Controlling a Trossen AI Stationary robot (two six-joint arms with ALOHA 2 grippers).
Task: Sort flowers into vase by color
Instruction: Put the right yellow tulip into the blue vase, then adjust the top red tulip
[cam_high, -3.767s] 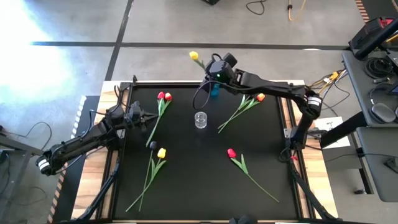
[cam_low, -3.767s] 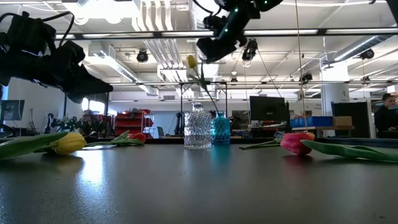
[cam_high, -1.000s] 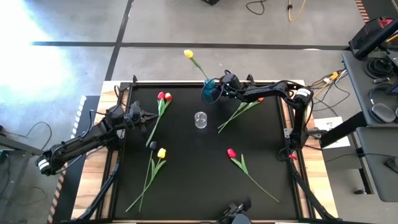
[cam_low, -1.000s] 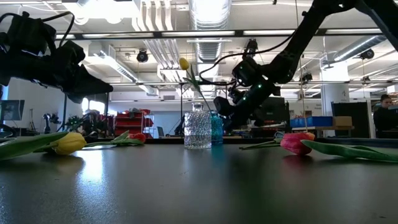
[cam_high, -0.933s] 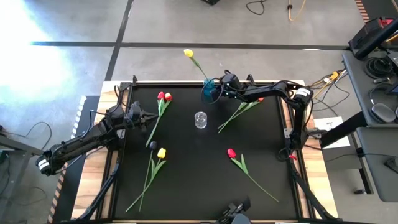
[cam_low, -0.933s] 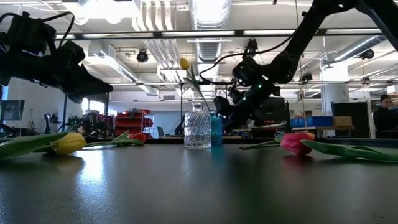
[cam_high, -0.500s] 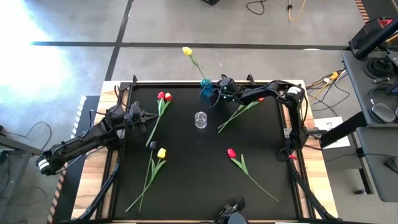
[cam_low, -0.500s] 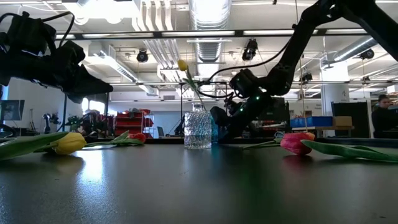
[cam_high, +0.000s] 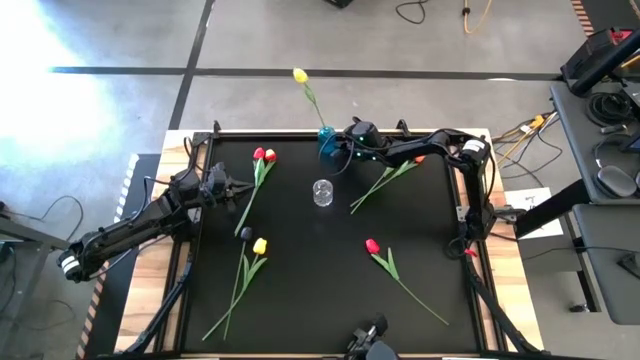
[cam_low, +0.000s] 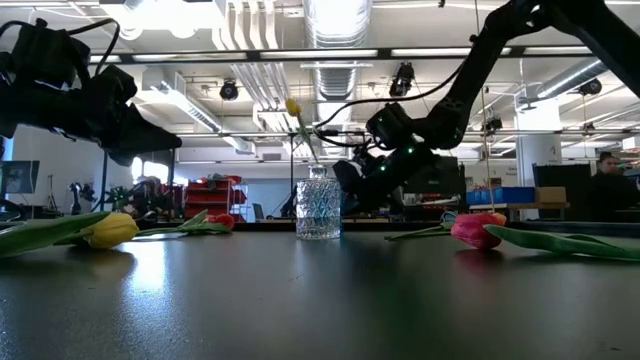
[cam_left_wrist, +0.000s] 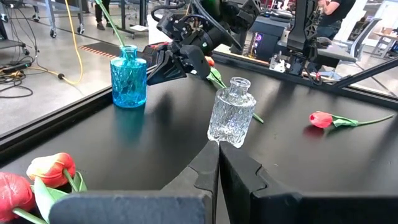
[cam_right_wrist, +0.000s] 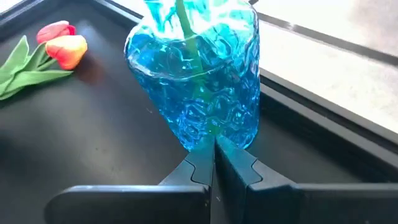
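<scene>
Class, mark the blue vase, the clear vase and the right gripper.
blue vase (cam_left_wrist: 129, 79), left wrist view, front of body
clear vase (cam_left_wrist: 231, 118), left wrist view, middle of body
right gripper (cam_right_wrist: 213, 151), right wrist view, between its shut fingertips

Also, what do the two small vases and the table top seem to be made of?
The blue vase looks like tinted glass: translucent, with a faceted pattern, and the green stem shows through it. The clear vase looks like cut or pressed glass, colourless, with the same pattern; moulded plastic is possible for both. The table top is a smooth black sheet with a slight gloss, as it mirrors the ceiling lights; material unclear.
</scene>
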